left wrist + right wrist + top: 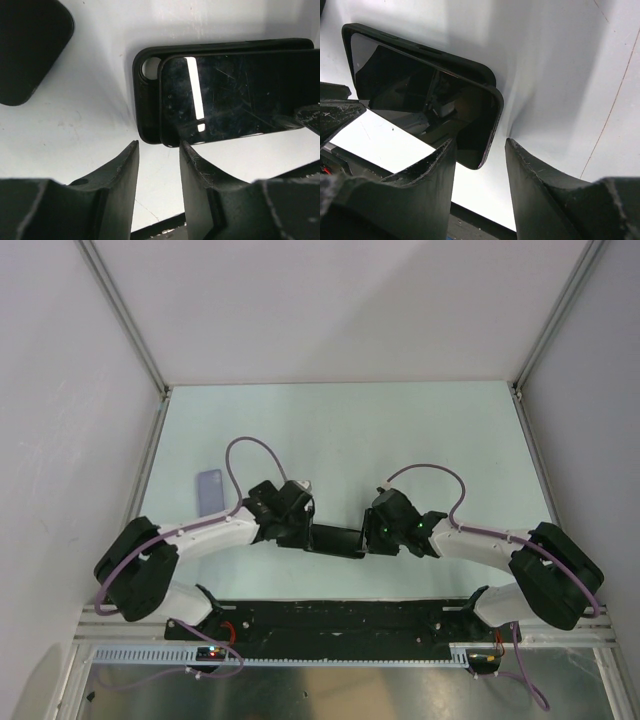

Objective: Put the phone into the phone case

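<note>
The phone (225,95) lies glass up on the black phone case (145,107), skewed and not seated in it, towards the tabletop's (330,430) near edge. The left fingers (122,172) stand spread and empty just off one end. The right fingers (432,175) stand spread around the phone's corner.

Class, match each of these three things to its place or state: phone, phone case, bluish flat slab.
Things:
1. phone
2. phone case
3. bluish flat slab

Places or states:
A. lies alone, off to the left of the other two
B. underneath, matte black, with a round hole near one corner
C. on top, glossy screen up, shifted off-centre and not seated

Pairs: 1-C, 2-B, 3-A
</note>
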Controlling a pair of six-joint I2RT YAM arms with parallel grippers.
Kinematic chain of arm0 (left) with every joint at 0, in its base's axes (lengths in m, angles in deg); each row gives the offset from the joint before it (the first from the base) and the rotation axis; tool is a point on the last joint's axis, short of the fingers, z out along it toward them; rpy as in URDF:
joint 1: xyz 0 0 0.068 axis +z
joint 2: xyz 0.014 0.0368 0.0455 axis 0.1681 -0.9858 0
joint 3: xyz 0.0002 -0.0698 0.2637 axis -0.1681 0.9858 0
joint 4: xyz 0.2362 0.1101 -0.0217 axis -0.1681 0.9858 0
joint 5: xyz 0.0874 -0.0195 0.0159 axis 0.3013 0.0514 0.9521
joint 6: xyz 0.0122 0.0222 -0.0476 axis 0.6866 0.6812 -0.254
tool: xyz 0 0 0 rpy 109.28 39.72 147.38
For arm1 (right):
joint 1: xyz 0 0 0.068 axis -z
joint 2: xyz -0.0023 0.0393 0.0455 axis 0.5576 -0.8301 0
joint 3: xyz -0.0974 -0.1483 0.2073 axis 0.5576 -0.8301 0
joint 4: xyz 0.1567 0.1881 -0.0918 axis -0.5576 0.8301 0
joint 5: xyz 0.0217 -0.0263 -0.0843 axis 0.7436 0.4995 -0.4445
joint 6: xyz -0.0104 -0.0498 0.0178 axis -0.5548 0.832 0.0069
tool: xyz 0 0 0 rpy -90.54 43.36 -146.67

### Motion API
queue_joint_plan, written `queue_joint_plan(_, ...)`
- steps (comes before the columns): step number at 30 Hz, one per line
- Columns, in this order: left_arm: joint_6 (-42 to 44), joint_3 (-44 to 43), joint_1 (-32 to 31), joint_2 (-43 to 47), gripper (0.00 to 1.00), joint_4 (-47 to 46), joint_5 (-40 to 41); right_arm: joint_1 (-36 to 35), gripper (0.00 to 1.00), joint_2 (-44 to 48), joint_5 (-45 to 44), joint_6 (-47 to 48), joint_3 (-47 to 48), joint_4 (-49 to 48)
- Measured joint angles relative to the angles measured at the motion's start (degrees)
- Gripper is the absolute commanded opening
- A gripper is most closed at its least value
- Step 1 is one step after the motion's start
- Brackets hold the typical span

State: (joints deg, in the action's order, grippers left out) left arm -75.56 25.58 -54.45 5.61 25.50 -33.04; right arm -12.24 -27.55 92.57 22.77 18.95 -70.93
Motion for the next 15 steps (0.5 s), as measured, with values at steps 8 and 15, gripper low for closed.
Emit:
queue_joint_plan(8, -6.14, 1.64, 0.57, 3.93, 0.37, -0.83, -2.93, -0.26, 0.47, 0.0, -0.81, 0.0, 0.02, -0.26)
queue_joint_plan(15, -12.85, 2.56, 0.55, 5.01, 0.36, -3.15, -3.37, -0.31, 0.46, 0.0, -1.16, 0.02, 0.0, -0.39)
